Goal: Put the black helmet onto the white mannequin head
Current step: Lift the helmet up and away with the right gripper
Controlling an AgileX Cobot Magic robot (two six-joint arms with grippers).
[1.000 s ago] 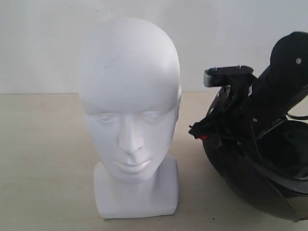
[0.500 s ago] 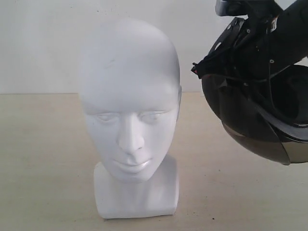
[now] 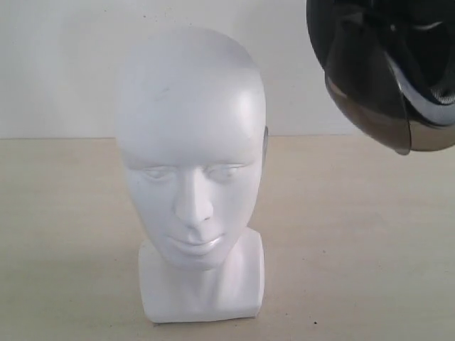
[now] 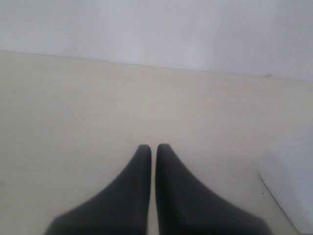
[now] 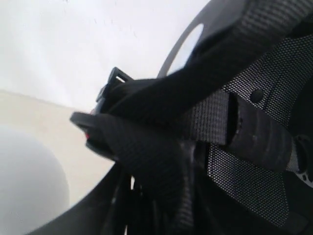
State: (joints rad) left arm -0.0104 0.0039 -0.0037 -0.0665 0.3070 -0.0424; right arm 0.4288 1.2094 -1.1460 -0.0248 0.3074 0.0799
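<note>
Exterior: white mannequin head point(image 3: 192, 163) upright on tabletop point(image 3: 355, 234); black helmet point(image 3: 384, 64) aloft at upper right, clear of it | Left wrist: my left pincer point(image 4: 153, 149) closed to a sliver, empty, over tabletop | Right wrist: helmet straps point(image 5: 220, 117) fill view; grip of my right pincer, I cannot tell.

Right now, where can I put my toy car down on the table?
Bare table left of the white head, and right of it, beneath the helmet held in the air. The head fills the middle; the helmet crowds the upper right.
</note>
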